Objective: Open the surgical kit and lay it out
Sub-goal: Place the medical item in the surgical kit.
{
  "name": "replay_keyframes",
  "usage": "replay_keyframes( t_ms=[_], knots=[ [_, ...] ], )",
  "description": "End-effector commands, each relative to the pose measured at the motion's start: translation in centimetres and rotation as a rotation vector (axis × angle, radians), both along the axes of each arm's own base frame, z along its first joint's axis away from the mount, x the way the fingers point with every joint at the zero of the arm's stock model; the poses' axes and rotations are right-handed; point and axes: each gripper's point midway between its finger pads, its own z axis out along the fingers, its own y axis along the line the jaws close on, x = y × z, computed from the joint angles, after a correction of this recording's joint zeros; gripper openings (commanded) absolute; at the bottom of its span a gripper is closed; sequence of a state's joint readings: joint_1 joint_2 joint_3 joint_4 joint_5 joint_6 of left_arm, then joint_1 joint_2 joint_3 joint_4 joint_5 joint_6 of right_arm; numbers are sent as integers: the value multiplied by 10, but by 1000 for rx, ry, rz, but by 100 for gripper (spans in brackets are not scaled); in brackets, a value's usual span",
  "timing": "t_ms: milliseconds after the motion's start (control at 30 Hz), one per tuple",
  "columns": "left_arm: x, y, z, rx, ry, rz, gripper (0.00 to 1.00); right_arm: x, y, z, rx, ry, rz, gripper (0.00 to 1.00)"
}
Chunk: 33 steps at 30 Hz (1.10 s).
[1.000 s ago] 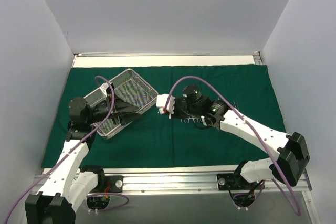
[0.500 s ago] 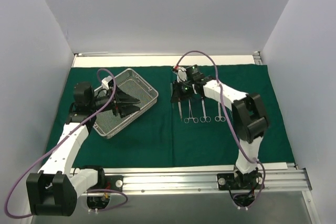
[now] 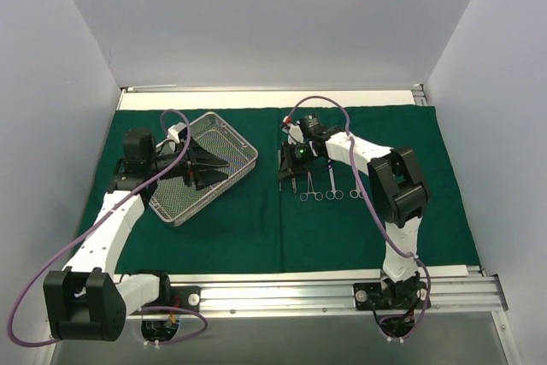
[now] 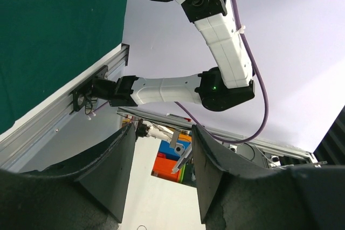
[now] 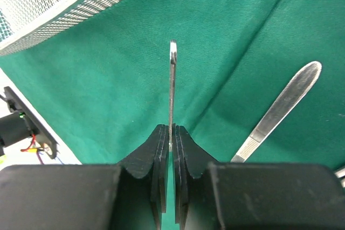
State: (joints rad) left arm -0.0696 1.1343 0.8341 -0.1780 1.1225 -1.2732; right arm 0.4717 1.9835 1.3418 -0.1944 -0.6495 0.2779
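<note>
Surgical instrument [image 5: 172, 87] pinched edge-on in right claw [image 5: 171, 131]; left claw [image 4: 161, 133] spread, empty, over mesh tray [image 3: 229, 138].

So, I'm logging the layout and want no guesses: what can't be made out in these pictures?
- Top view: the left tool covers part of the wire-mesh tray; anything under it is hidden.
- Top view: the laid-out instruments are too small to type.
- Right wrist: the steel instrument in the shut right tool shows edge-on; its kind is unclear.
- Left wrist: tray out of frame.
</note>
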Motion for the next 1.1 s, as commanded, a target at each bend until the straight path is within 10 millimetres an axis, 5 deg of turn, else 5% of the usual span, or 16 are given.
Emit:
replay_keyframes(
  t_ms=[0,467,1067],
  knots=[
    [5,1,11,4,-45,-4,54,-5,1,10,25,43,-12,0],
    [9,1,6,3,-28,-3,51,-10,-20,-14,-49,90,8,0],
    [22,-1,8,6,-20,-11,50,-3,-9,-30,-21,149,-10,1]
  ],
)
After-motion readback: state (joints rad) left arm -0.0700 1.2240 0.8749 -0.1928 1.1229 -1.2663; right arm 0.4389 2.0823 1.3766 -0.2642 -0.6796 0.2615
